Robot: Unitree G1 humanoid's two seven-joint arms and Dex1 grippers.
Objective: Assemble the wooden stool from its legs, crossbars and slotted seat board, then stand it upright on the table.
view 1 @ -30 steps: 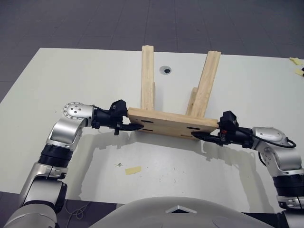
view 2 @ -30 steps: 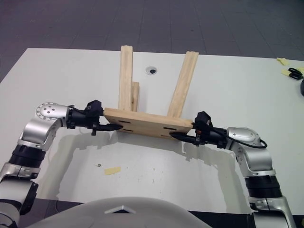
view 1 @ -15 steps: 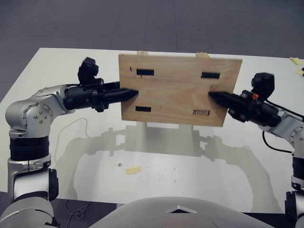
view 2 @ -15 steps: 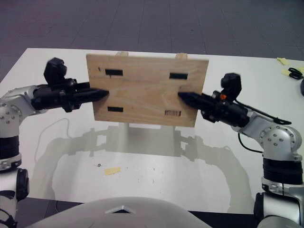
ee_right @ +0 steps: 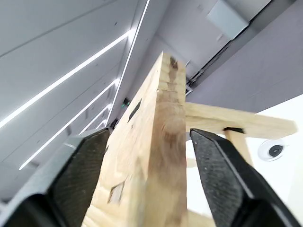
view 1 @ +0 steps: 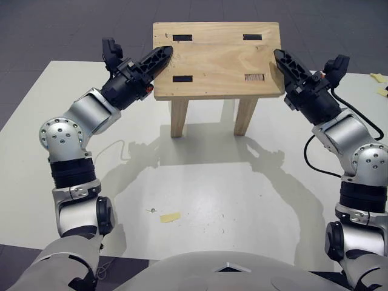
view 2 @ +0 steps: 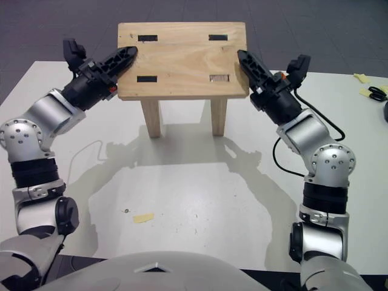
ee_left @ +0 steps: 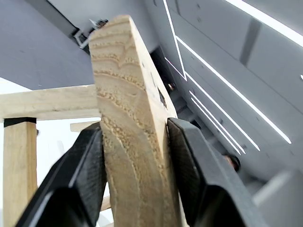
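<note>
The wooden stool stands with its slotted seat board (view 1: pixel 215 60) on top and two front legs (view 1: pixel 178 118) (view 1: pixel 245 116) pointing down at the white table (view 1: pixel 212 200). Whether the feet touch the table I cannot tell. My left gripper (view 1: pixel 160 57) is shut on the board's left edge, its fingers (ee_left: pixel 80 165) pressing both faces of the wood. My right gripper (view 1: pixel 282 60) is shut on the right edge in the same way, with the fingers (ee_right: pixel 227 175) either side of the board (ee_right: pixel 163 142). A crossbar (ee_left: pixel 47 101) joins the legs under the seat.
A yellow tape scrap (view 1: pixel 170 216) lies on the near part of the table. More yellow scraps (view 1: pixel 377 77) and a dark tool (view 2: pixel 379 92) sit at the far right edge. A round cable hole (ee_right: pixel 274 150) is in the tabletop behind the stool.
Both arms have lifted and swung the stool: it lay on its side, then its seat faced me, and now the seat is level on top with the legs down.
</note>
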